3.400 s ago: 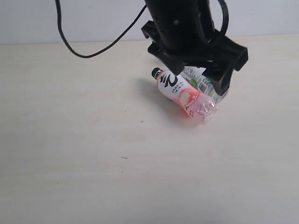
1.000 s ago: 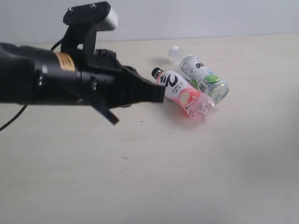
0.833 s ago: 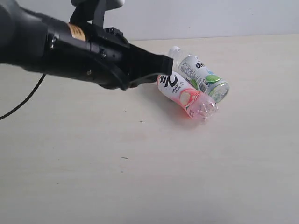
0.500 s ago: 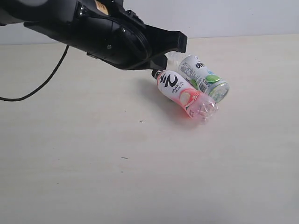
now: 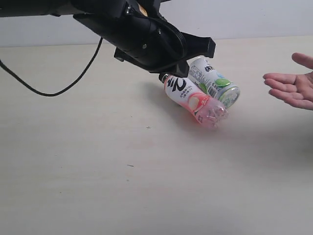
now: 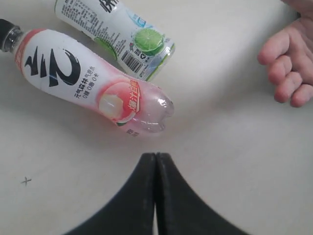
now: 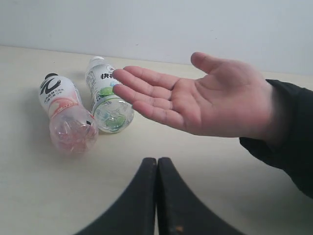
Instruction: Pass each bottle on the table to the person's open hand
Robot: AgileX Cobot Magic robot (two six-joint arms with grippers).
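Two bottles lie side by side on the table [image 5: 98,161]. The black-capped peach bottle [image 5: 193,100] [image 6: 83,83] [image 7: 66,115] rests against the white-capped lime bottle [image 5: 213,82] [image 6: 117,34] [image 7: 107,95]. The person's open hand [image 5: 291,88] [image 7: 195,103] [image 6: 288,73] is held palm up to the right of them. My left gripper [image 6: 155,155] is shut and empty, hovering over the table just past the peach bottle's base. My right gripper [image 7: 157,160] is shut and empty, low over the table below the hand.
My black left arm [image 5: 146,39] reaches in from the upper left above the bottles' caps. Its cable [image 5: 49,90] droops over the far left of the table. A pale wall [image 5: 254,17] runs behind the table's far edge.
My left arm has swung up and to the right, from the left side to above the bottles' caps. The hand has come in at the right edge. The bottles have not moved.
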